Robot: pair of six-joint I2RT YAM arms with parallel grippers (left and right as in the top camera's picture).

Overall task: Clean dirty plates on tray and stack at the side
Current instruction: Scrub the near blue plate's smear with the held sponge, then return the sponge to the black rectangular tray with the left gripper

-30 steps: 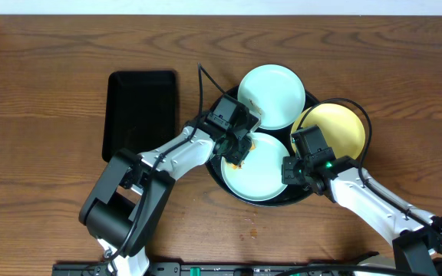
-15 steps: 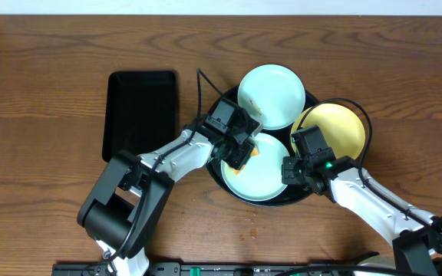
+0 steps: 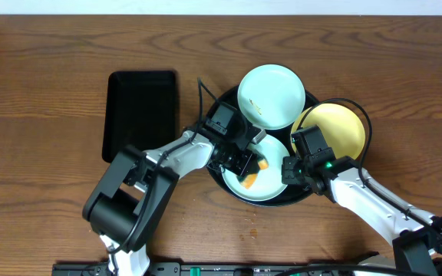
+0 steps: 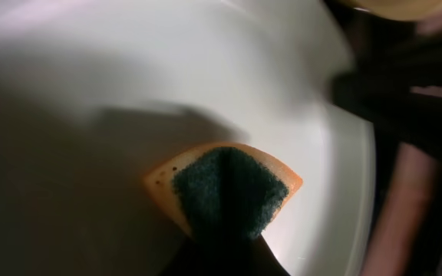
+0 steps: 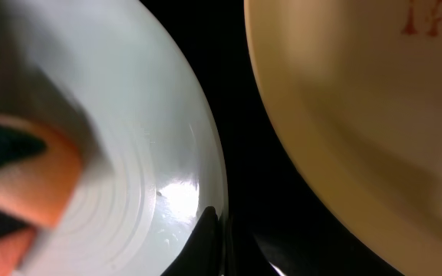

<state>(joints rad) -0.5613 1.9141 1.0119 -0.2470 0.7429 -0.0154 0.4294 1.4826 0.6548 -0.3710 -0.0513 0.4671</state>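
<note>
Two mint plates (image 3: 272, 96) and one yellow plate (image 3: 336, 130) sit on the round black tray (image 3: 311, 97), on a brown wood-grain counter (image 3: 52, 77). Left hand (image 3: 244, 165) is clamped on an orange-green sponge (image 4: 229, 188) pressed to the nearer mint plate (image 3: 265, 190). Right hand (image 3: 288, 173) is pinched together at that plate's rim.

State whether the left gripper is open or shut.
Shut on the sponge: the left gripper pinches the orange-and-green pad and presses it onto the near mint plate.
</note>
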